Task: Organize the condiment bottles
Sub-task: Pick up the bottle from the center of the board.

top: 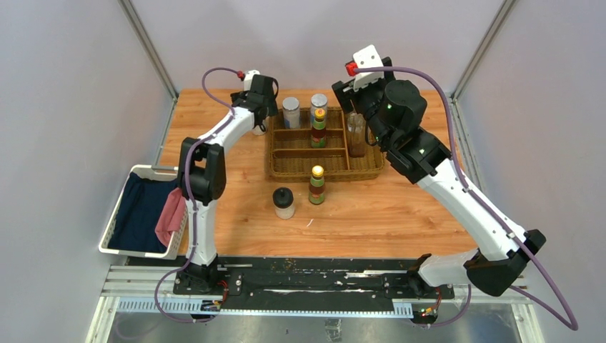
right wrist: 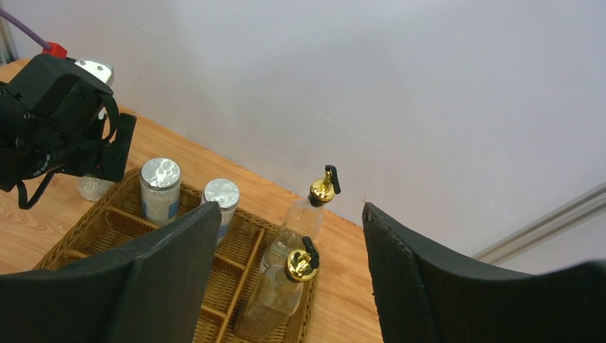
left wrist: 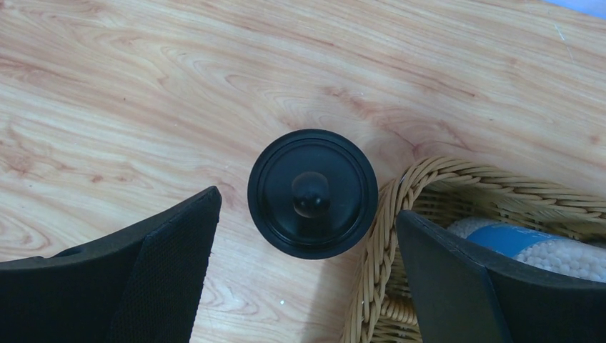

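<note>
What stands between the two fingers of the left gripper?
A black-lidded jar, on the table beside the wicker tray's rim. The left wrist view shows it from above, with a gap to each finger of the open left gripper.

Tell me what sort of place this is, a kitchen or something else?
Most likely a robot test cell, not a kitchen: two arms bolted to a rail at a wooden table, plain grey panel walls on metal posts, and condiment bottles in and beside a wicker tray.
</note>
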### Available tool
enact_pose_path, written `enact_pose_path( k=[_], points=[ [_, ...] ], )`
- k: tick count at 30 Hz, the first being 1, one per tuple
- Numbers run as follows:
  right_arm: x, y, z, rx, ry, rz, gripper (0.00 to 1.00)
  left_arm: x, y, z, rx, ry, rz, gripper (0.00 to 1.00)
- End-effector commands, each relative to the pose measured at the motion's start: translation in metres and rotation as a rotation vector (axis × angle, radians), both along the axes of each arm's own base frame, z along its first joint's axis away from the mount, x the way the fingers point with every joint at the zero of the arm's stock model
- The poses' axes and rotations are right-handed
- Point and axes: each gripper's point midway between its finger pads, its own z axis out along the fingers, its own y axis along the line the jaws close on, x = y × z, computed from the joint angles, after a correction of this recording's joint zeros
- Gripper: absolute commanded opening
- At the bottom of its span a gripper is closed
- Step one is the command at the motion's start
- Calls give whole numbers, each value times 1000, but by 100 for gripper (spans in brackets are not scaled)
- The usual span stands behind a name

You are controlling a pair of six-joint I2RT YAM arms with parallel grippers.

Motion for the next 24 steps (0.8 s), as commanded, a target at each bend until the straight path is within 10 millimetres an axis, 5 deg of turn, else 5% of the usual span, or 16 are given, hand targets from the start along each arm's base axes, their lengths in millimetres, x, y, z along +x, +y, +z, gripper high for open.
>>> enact_pose_path(
  k=[1,20,24],
  points=[
    [6,-1,0,-5,-16,-12,77,12,0,1,-9,-26,-1,100],
    [14,7,-8,-14,-2,-8,77,21,7,-12,-9,-32,2,100],
    [14,6,-7,-10,-2,-10,77,20,6,-15,-15,-27,-3,94]
  ],
)
